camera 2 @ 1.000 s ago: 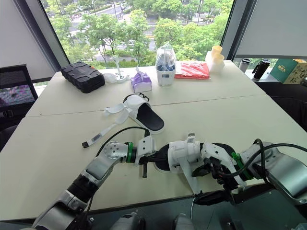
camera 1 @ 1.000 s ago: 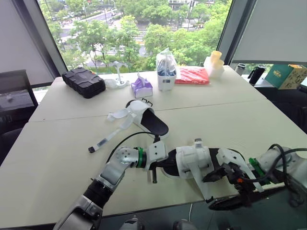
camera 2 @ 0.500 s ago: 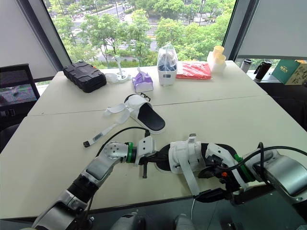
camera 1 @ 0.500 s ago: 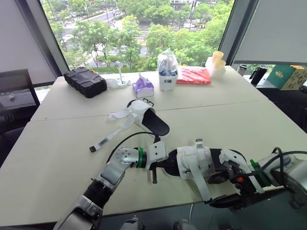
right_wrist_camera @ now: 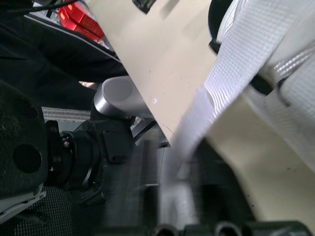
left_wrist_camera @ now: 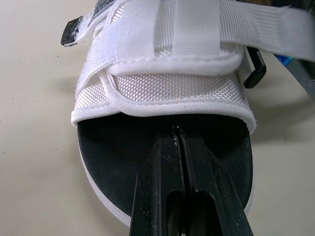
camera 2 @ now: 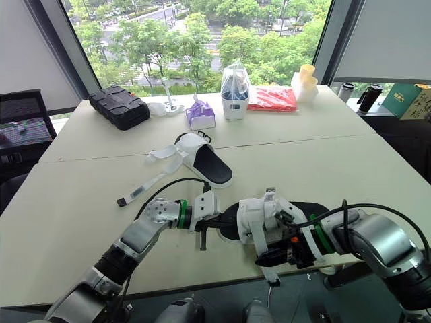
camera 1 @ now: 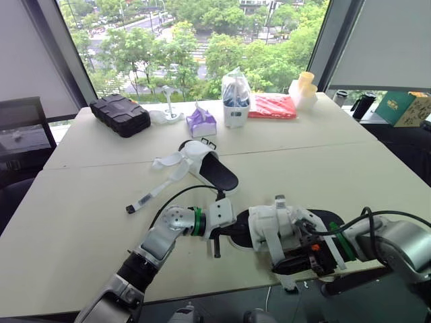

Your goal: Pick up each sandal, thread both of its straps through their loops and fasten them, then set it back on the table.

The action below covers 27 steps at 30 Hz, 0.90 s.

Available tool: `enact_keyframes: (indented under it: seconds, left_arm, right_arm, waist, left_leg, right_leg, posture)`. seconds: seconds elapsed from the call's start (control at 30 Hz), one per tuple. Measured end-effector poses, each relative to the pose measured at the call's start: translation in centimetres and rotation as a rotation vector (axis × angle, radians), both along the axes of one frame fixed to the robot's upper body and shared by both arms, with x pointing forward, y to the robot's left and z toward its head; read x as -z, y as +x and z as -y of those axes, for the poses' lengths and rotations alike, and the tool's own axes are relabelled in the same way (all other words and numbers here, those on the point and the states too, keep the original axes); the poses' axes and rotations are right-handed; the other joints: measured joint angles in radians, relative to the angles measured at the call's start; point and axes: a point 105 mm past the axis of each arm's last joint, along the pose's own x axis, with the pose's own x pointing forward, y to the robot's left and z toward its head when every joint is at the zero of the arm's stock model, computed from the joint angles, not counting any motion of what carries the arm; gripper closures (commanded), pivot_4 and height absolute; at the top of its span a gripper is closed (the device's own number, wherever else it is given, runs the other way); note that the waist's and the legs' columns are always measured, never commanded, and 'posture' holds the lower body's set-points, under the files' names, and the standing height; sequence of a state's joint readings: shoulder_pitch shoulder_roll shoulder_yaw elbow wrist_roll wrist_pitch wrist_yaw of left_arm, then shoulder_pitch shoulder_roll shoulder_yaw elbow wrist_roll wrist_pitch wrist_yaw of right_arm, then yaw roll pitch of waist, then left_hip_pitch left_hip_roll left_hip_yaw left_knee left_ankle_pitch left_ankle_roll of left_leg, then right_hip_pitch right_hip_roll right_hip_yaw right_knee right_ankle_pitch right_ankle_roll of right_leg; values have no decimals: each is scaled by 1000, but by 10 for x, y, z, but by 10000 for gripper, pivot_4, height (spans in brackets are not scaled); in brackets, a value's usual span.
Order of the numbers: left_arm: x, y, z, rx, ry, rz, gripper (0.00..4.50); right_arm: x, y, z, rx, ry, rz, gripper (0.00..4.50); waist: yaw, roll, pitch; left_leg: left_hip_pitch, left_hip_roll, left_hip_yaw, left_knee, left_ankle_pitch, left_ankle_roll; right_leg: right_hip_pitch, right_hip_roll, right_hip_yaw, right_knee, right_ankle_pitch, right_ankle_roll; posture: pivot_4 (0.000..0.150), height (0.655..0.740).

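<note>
The near sandal [camera 1: 273, 225], white straps over a black footbed, lies at the table's front edge. My left gripper [camera 1: 225, 233] is shut, and its fingers [left_wrist_camera: 183, 191] lie together on the footbed at the open end. One long white strap [right_wrist_camera: 231, 69] trails off the table edge. My right gripper [camera 1: 296, 264] is shut on that strap just below the sandal's side, with the strap's tip [camera 1: 289, 282] hanging under it. The second sandal [camera 1: 207, 168] rests farther back with its straps undone, one long strap [camera 1: 145, 198] stretched out to the left.
Along the far edge by the window stand a black case [camera 1: 118, 114], a purple tissue pack [camera 1: 200, 121], a white bagged container [camera 1: 234, 101], a red packet [camera 1: 271, 105] and yellow cups [camera 1: 303, 89]. A green box [camera 1: 399, 108] sits at far right.
My right gripper has moved slightly left beside the sandal and shut on the hanging strap. The left arm and both sandals have stayed put.
</note>
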<state>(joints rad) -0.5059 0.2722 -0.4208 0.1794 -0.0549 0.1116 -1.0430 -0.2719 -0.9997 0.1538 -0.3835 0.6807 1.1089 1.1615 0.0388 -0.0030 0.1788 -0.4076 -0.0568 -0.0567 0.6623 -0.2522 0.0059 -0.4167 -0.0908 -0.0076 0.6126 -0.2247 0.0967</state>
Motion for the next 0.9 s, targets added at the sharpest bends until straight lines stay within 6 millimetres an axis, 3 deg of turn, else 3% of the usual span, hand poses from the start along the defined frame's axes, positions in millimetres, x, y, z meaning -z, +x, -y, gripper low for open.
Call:
enact_keyframes:
  seconds: [0.2,0.3,0.43,0.9]
  left_arm:
    - [0,0,0,0,0,0,45000]
    - [0,1,-1,-3,5,0,45000]
    - [0,0,1,2,2,-1,45000]
    - [-1,1,0,-1,1,2,45000]
  right_arm:
    - [-1,-1,-2,-2,7,-9,44493]
    - [-28,17,-19,24,122,21,44493]
    - [-56,40,-24,87,197,67,44493]
    - [-54,74,-19,220,199,37,44493]
  waist:
    - [0,0,0]
    - [-3,0,0]
    - [2,-1,0]
    - [0,0,0]
  left_leg:
    - [0,0,0,0,0,0]
    - [0,0,0,0,0,0]
    - [0,0,-1,0,0,0]
    - [-1,0,0,0,0,1]
  right_leg:
    - [0,0,0,0,0,0]
    - [0,1,1,1,1,-1]
    - [0,2,0,0,1,-1]
    - [-2,0,1,0,2,0]
  posture:
    - [1500,7400]
    - [1500,7400]
    - [1500,7400]
    - [1500,7400]
